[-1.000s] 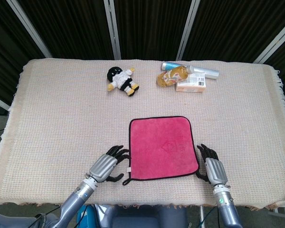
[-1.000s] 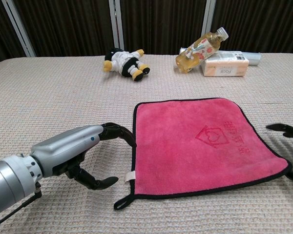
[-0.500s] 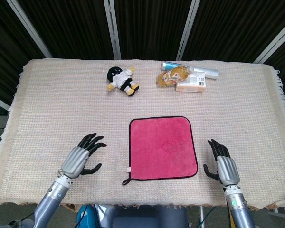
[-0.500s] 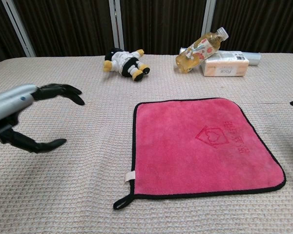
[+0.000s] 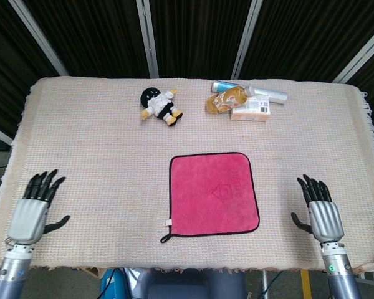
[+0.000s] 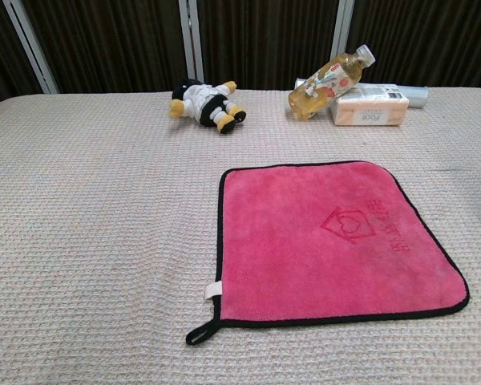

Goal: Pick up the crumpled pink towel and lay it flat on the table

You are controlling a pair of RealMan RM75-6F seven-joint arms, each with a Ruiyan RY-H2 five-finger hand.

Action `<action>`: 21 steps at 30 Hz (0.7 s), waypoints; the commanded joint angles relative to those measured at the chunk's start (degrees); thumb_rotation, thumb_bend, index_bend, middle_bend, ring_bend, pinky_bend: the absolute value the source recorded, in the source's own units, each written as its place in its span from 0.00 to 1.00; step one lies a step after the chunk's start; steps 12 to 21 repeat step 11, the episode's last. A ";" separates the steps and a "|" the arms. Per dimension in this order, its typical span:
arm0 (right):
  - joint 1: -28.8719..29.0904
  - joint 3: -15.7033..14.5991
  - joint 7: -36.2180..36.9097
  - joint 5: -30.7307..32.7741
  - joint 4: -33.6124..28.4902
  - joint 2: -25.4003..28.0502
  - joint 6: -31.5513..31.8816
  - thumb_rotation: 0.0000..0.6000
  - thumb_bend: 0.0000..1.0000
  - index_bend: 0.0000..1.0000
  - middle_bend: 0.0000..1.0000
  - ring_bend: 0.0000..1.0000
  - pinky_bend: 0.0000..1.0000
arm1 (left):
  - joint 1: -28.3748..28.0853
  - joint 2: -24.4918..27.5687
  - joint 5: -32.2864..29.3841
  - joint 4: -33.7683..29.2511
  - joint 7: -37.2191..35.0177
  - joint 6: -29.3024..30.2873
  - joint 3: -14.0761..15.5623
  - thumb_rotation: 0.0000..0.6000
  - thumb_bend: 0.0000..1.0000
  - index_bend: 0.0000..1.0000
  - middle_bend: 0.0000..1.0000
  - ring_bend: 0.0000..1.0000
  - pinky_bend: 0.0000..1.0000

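With the pink towel lying flat midway between them, the left hand and right hand are hovering spread wide and empty, the task seemingly finishing with nothing left to grasp.

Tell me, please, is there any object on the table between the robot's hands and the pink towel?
Nothing visible. The pink towel lies flat, and only bare tablecloth separates it from the left hand and the right hand. The plush toy and bottle sit far behind it.

head: high, looking down over whole table; chest: low, near, facing forward | shared: pink towel
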 commanded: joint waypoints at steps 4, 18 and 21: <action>-1.38 0.47 0.65 -1.61 1.52 -0.32 3.20 1.00 0.30 0.00 0.00 0.00 0.00 | 5.57 2.97 -0.84 4.95 -6.13 5.30 0.33 1.00 0.13 0.09 0.00 0.00 0.00; -2.40 1.23 3.65 -2.69 1.65 1.94 5.53 1.00 0.28 0.00 0.00 0.00 0.00 | 7.18 4.43 -1.75 8.67 -12.56 4.97 -0.71 1.00 0.10 0.06 0.00 0.00 0.00; -2.40 1.23 3.65 -2.69 1.65 1.94 5.53 1.00 0.28 0.00 0.00 0.00 0.00 | 7.18 4.43 -1.75 8.67 -12.56 4.97 -0.71 1.00 0.10 0.06 0.00 0.00 0.00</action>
